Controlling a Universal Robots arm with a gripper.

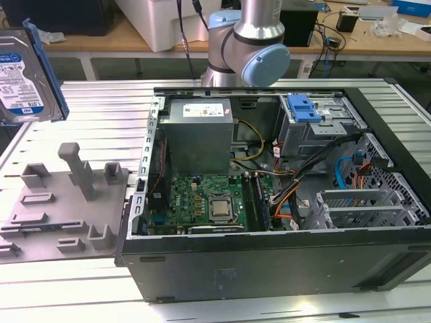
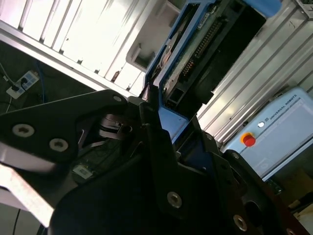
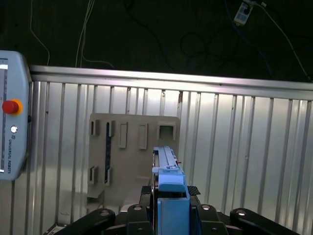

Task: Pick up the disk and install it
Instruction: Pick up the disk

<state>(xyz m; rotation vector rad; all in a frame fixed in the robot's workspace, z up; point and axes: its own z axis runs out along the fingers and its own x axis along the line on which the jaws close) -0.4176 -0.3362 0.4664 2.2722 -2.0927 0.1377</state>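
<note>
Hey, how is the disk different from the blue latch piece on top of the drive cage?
The disk is held in the air outside the computer case; the blue latch piece sits on the grey drive cage inside it. The disk stands nearly upright; the latch lies flat. The disk is silver with a label and blue frame; the latch is all blue. Both have blue plastic.

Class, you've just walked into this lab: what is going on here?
The robot arm's gripper is shut on the flat silver hard drive in its blue plastic carrier, held edge-on between the fingers. The drive hangs in the air over the grey slotted holder plate on the ribbed metal table, at the exterior view's left. It is not yet in the open black computer case beside the plate.
</note>
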